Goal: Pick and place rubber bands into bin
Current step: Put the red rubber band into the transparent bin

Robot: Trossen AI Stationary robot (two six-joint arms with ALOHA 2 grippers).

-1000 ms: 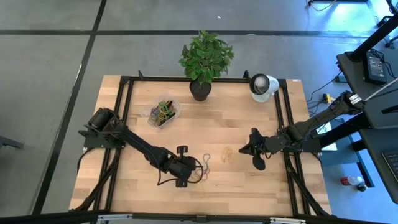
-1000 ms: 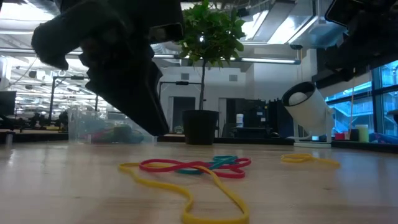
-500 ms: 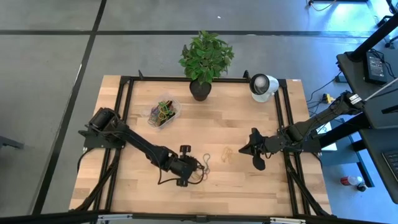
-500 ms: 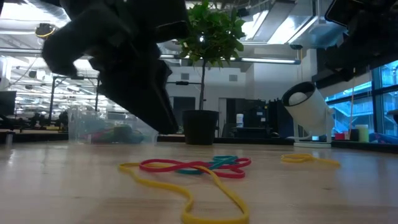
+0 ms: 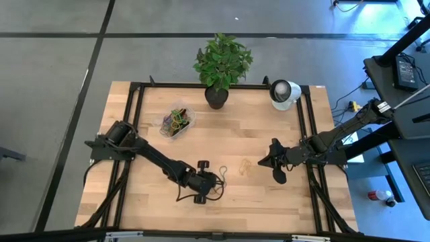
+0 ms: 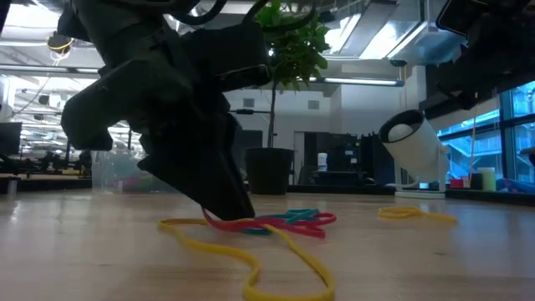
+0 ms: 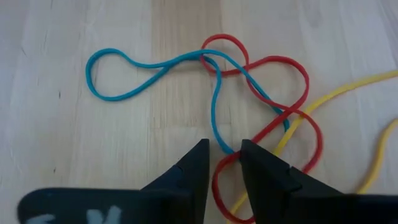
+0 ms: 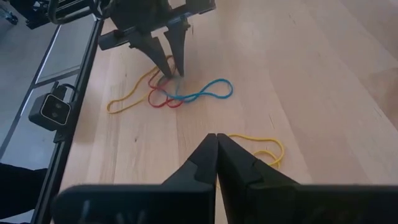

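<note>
At the near-centre of the pale wooden table (image 5: 269,134), a tangle of thin elastic rubber bands (image 7: 249,99) — a blue loop (image 7: 137,78), a red loop (image 7: 286,112) and a long yellow loop (image 6: 251,255) — is being worked on by the left gripper (image 7: 222,155). Its two dark fingers are being held a little apart, tips down on the wood, with a strand of the blue loop and a bend of the red loop lying in the narrow gap between them; whether the strands are actually being pinched cannot be told. In the low view the fingertips are being pressed right against the red band at the table surface.

A second, smaller yellow rubber band (image 8: 264,149) is lying apart from the tangle, at about 3 o'clock from it, between the two grippers.

The right gripper (image 8: 216,155) is being held at about 3 o'clock on the table, well apart from the tangle, its fingers pressed together on nothing.

The small clear-plastic bin (image 5: 177,122) is sitting at about 10 o'clock from the table's centre, with several coloured bands already lying inside it. A black pot with a green leafy plant (image 5: 218,70) is standing at 12 o'clock, and a white round camera-like object (image 5: 283,93) — at about 1 o'clock.
</note>
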